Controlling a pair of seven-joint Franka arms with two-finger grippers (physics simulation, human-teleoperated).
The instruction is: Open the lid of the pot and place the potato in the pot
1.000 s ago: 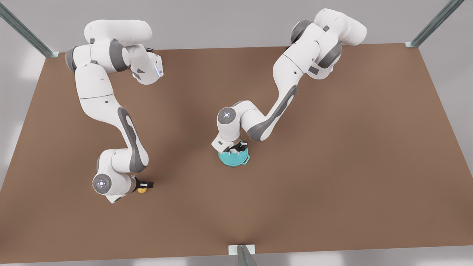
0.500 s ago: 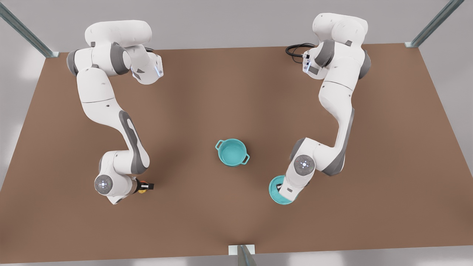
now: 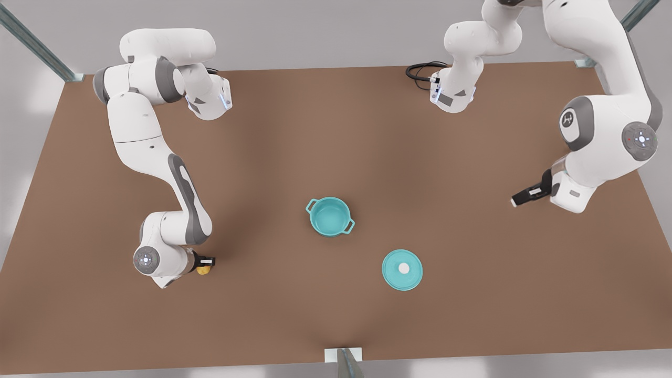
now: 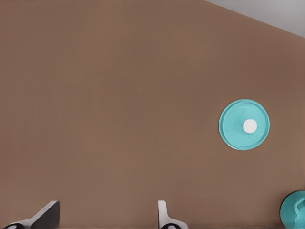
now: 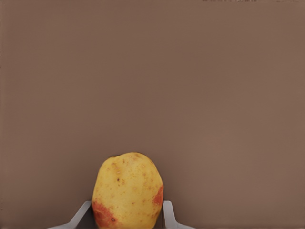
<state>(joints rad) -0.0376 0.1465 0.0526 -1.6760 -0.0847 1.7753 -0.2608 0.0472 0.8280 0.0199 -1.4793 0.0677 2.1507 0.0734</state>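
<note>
Two arms: one sits on each side of the brown table [image 3: 336, 121], going from the front view's left to its right.
Right gripper [image 3: 206, 265]: down low near the table's left edge as the front view shows it, toward the near side. Fingers closed around the potato, one on each side of it.
Potato [image 3: 203, 270]: pinched between those fingers. The right wrist view shows the potato [image 5: 127, 190] yellow with reddish-orange patches low on its sides, brown table behind it. Can't tell if it's touching the table or just off it.
Pot [image 3: 329, 216]: upright around the middle of the table, uncovered, teal inside, loop handles on opposite sides. Well apart from the potato. An edge of the pot [image 4: 294, 210] peeks into the left wrist view too.
Pot lid [image 3: 402, 269]: lying flat on the table, white knob up, near the pot on its near-right side in the front view, not touching it. The left wrist view sees the pot lid [image 4: 244, 125] from above as well.
Left gripper [image 3: 525, 197]: up in the air near the table's right edge in the front view, well apart from the lid and pot. Fingers spread wide with nothing between them, going by the left wrist view [image 4: 105, 217].
</note>
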